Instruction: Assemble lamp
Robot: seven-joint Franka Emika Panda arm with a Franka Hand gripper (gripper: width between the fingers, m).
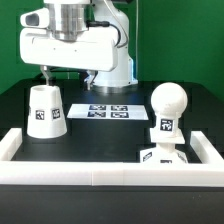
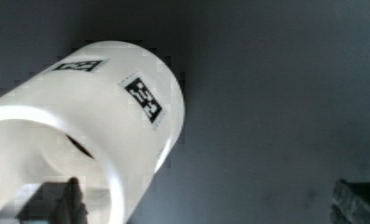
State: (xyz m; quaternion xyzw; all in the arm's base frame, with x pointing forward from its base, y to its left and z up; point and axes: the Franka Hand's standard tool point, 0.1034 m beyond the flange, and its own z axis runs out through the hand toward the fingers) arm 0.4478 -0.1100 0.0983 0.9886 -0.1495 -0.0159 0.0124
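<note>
The white tapered shade (image 1: 45,110) stands on the black table at the exterior view's left, wide end down, with a tag on its side. In the wrist view the shade (image 2: 97,110) fills one side, and its open end faces the camera. The ball-shaped bulb (image 1: 168,99) stands upright on the flat square base (image 1: 160,154) at the exterior view's right. My gripper (image 1: 47,72) hangs just above the shade. In the wrist view the gripper (image 2: 208,204) is open and empty. One of its fingers (image 2: 57,202) is over the shade's rim and the other is over bare table.
The marker board (image 1: 110,111) lies flat at the middle back of the table. A white raised rail (image 1: 90,169) runs along the table's front and sides. A green wall stands behind.
</note>
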